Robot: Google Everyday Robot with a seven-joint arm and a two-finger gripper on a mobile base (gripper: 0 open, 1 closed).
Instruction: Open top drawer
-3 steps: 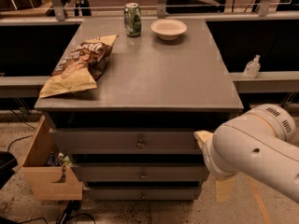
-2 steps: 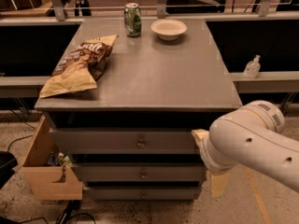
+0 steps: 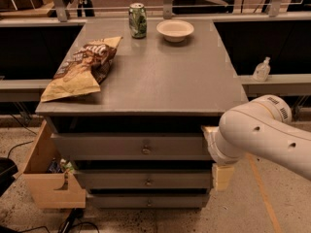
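Grey-painted top drawer (image 3: 97,146) sits just under the worktop (image 3: 160,81), its long front running crosswise with a small round knob (image 3: 146,150) at centre. The tool (image 3: 214,152) hangs at the front's far end, away from the light cardboard box (image 3: 46,183). The knob lies well along the front from it, towards that box. The tool is open, not clenched.

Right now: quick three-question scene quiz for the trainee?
1. True or false: the gripper is on the knob of the top drawer.
2. What stands beside the bowl? A) green can B) mug C) apple
3. How many grey drawer fronts does the cabinet show?
Key: 1 false, the gripper is by the drawer's right end, away from the knob; 2 A; 3 three.
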